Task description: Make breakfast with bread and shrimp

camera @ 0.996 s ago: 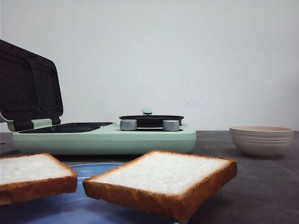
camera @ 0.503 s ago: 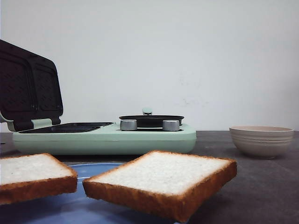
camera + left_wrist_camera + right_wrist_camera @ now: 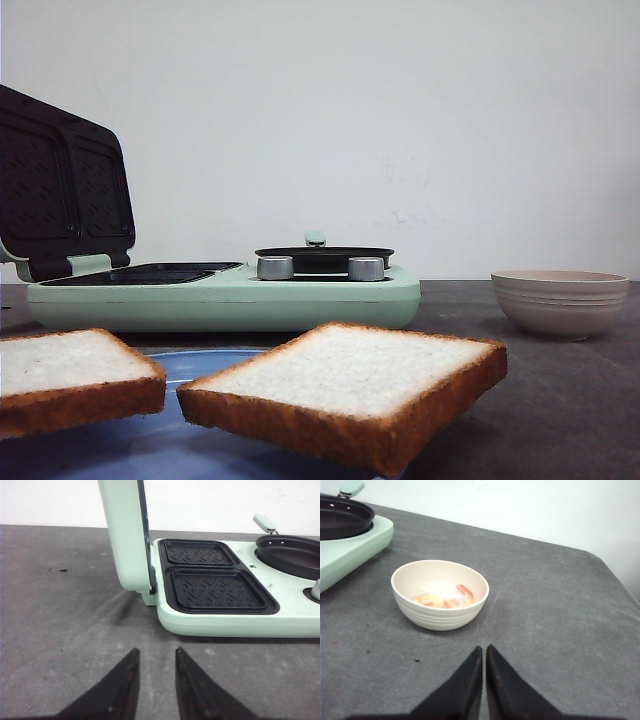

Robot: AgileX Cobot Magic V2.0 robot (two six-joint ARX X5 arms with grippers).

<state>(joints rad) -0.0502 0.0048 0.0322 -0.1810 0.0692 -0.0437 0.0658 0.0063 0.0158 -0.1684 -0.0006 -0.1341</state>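
Left hand: my left hand (image 3: 154,659) hangs empty over bare table (image 3: 65,610), tips slightly parted, aimed at the near corner of the breakfast maker.
Right hand: my right hand (image 3: 483,656) holds nothing, tips pressed together, pointed at the bowl from just short of it.
Bread: two slices, larger one (image 3: 345,392) right of the smaller one (image 3: 70,378), both lying on a blue plate (image 3: 190,360) at the near edge in the front view, in front of the appliance.
Shrimp: a few pink-orange pieces (image 3: 442,598) in the bottom of the cream bowl (image 3: 440,616), which sits on the table to the right of the appliance, apart from it.
Breakfast maker: mint green (image 3: 225,295), lid (image 3: 62,185) tipped up on the left; two ribbed black trays (image 3: 217,590) bare; small dark pan (image 3: 290,555) on the right side, nothing visible in it.
Progress: I judge nothing started. Bread untouched, shrimp untouched, cooking surfaces unloaded. All placing is left.
Edges and room: raised lid stands close beside my left hand's line into the trays; I would keep clear of it. Open table all around the bowl; table edge shows beyond it on the far right. Plate sits low and near, so slices overhang toward the camera.
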